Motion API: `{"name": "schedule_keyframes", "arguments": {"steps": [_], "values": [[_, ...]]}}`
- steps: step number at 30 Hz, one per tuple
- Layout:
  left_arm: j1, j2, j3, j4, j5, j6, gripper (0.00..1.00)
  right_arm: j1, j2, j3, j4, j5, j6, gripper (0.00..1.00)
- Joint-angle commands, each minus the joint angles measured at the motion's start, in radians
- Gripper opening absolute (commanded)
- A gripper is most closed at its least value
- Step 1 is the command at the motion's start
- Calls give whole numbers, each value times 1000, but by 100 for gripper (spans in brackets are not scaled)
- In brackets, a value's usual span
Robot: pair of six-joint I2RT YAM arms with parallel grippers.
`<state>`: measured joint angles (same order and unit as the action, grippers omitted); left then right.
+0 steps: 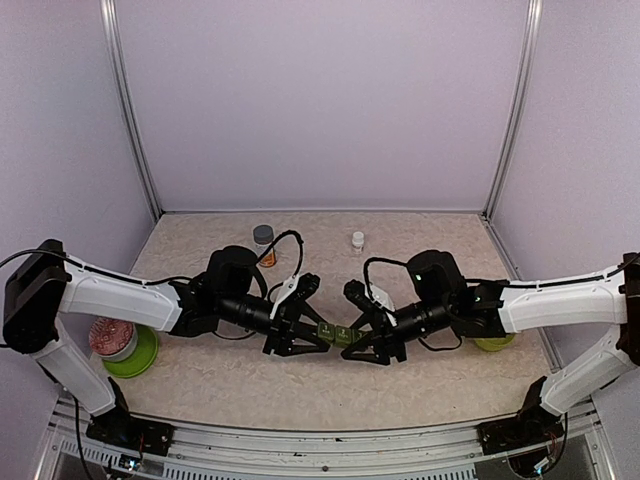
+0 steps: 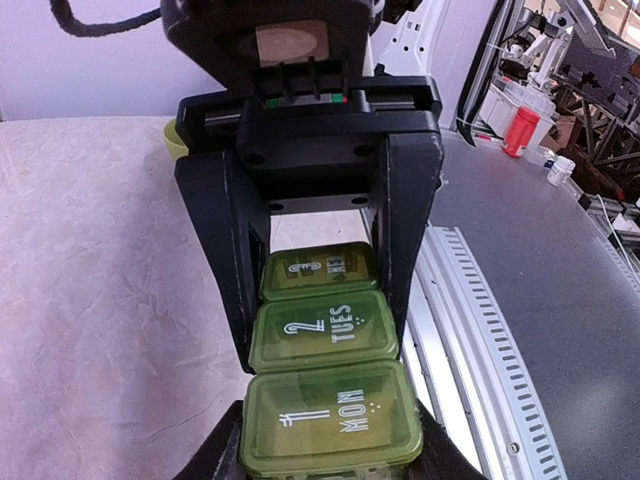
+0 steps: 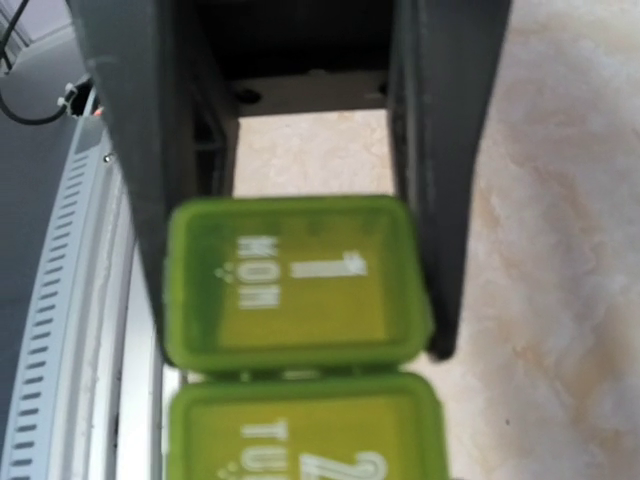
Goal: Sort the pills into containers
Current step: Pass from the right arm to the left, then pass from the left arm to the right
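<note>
**Both claws on the pill box, mid-bench**

- Bench (image 1: 200, 380): pale, mottled top. All places below are given from the pill box.
- Left arm (image 1: 110, 295) reaches in from the left of the box, and right arm (image 1: 560, 300) from its right. The wrists face each other across it.
- Lime-green bowl (image 1: 140, 355): well to the left of the box, under the left arm. A round tub with reddish contents (image 1: 112, 338) sits at its left rim.
- A second lime-green piece (image 1: 493, 343) lies well to the right of the box, mostly hidden by the right arm. Cannot tell what it is.
- Left claw (image 1: 315, 328): pinching the box's "1 MON" end, one finger against each long side.
- Right claw (image 1: 352, 338): pinching the far end, fingers pressed along compartments 2 and 3.
- Pill box (image 1: 335, 333): olive-green strip, bridging the two claws at bench centre. Three compartments show, marked "1 MON", "2 TUES" and "3", the last label too blurred to read. All three lids are down. It is held clear of the bench.
- Grey-capped orange bottle (image 1: 263, 243): behind the box, to the left, upright.
- Small white bottle (image 1: 357, 240): behind the box, slightly right, upright.
</note>
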<state>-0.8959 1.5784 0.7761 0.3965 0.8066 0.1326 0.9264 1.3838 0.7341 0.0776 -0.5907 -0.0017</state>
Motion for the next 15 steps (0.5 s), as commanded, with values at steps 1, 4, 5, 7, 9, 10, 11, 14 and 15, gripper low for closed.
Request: {"name": "schedule_keyframes", "arguments": {"steps": [1,4,5,7,9,10,11,14,15], "values": [[5,4,15,32,24,-6,32,-4,-5,16,32,-19,7,46],[4,4,15,31,22,-5,33,-3,-6,18,30,-23,7,42],[5,2,15,30,22,-5,36,-4,-7,19,27,-22,6,41],[6,-1,14,32,17,-3,46,-3,-11,19,25,-18,5,39],[6,-3,11,31,14,-3,53,-4,-14,19,23,-19,5,38],[6,-4,10,33,14,-2,55,-4,-15,19,22,-18,5,38],[8,-4,9,33,14,-2,55,-4,-15,18,23,-18,6,37],[8,-6,8,36,18,-2,55,-4,-15,17,25,-18,9,34],[9,-6,8,36,17,-1,55,-3,-15,18,27,-17,9,34]]}}
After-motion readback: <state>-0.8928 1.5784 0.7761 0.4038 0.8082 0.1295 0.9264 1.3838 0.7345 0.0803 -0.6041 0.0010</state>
